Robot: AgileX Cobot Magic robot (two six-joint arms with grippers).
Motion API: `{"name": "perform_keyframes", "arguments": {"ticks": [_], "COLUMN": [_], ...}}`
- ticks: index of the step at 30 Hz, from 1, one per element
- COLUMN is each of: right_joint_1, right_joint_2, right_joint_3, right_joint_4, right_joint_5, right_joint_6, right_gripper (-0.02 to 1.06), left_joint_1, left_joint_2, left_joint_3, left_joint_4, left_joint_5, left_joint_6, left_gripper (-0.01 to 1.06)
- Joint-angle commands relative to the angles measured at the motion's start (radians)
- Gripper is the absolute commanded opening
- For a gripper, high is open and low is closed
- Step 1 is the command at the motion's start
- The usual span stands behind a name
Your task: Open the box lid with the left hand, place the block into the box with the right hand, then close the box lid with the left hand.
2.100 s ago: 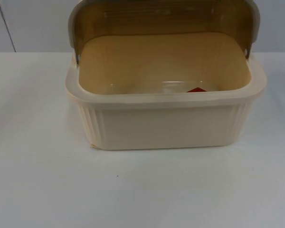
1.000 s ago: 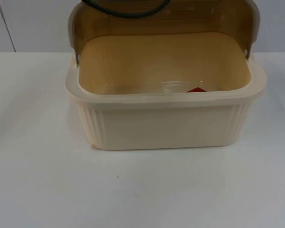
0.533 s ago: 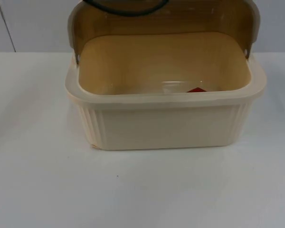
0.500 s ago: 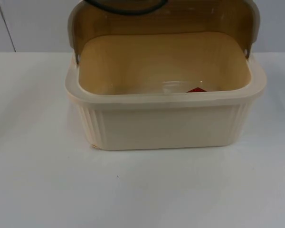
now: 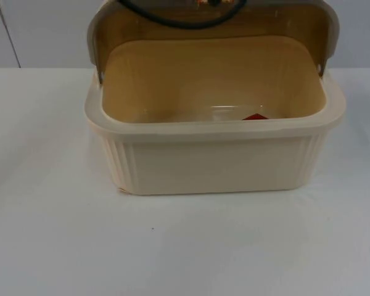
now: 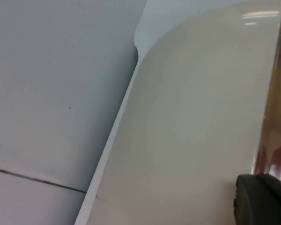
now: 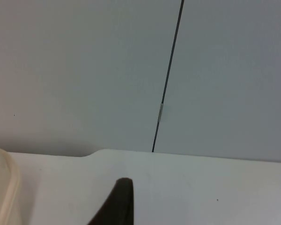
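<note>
A cream ribbed box [image 5: 216,163] stands mid-table with its lid [image 5: 213,24] raised at the back; the lid is translucent brown with a cream rim. Inside, a corner of the red block [image 5: 255,116] peeks over the front rim. In front of the lid, a dark cable of the arm shows. The left wrist view looks along the lid's cream outer face [image 6: 192,131], with a black fingertip [image 6: 264,199] of my left gripper close beside the lid's brown edge [image 6: 276,98]. My right gripper's black fingertip [image 7: 119,201] hangs over bare table, right of the box's corner [image 7: 2,187].
The grey partition wall [image 5: 43,31] closes the table behind the box. White table top [image 5: 185,246] stretches in front of the box and to both sides.
The lid has tipped slightly forward over the box, and its cream top rim now shows. The arm's dark cable in front of the lid has shifted lower and to the right.
</note>
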Motion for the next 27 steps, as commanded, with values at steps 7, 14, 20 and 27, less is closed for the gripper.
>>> {"name": "perform_keyframes", "arguments": {"ticks": [7, 14, 20, 27], "right_joint_1": [-0.004, -0.002, -0.002, -0.002], "right_joint_2": [-0.006, -0.006, -0.006, -0.006], "right_joint_3": [0.0, 0.0, 0.0, 0.0], "right_joint_4": [0.009, 0.031, 0.032, 0.032], "right_joint_5": [-0.001, -0.001, -0.001, 0.008], "right_joint_6": [-0.002, -0.002, -0.002, -0.002], "right_gripper": [0.93, 0.93, 0.93, 0.93], "left_joint_1": [-0.009, -0.016, -0.08, -0.13], "left_joint_2": [-0.088, -0.147, -0.159, -0.159], "left_joint_3": [0.18, 0.343, 0.446, 0.5], "left_joint_4": [0.007, -0.033, -0.028, -0.026], "left_joint_5": [-0.076, -0.177, -0.283, -0.327], "left_joint_6": [-0.07, -0.07, -0.07, -0.09], "left_gripper": [0.0, 0.0, 0.0, 0.0]}}
